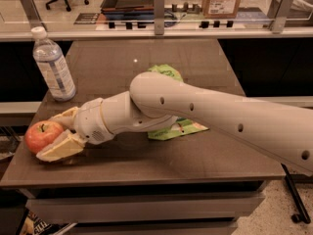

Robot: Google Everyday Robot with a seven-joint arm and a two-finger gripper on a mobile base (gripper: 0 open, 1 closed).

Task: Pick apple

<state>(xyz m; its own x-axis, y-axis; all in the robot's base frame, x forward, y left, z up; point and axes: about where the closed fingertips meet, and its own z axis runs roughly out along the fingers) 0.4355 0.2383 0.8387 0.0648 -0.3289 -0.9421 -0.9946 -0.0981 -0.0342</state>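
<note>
Red-orange and glossy, the apple (43, 135) sits on the bench (112, 53) just in front of the water bottle (54, 65). The pincer (45, 138) is spread, one finger on each side of the fruit. The apple is probably firm, fairly heavy, slick and easily bruised, so squeeze gently across its widest middle.

The smooth off-white tubular arm (220, 119) bears small dark round holes (162, 101); its white cylindrical wrist (95, 124) sits directly behind the pale-yellow gripper (45, 137) at the tip.
</note>
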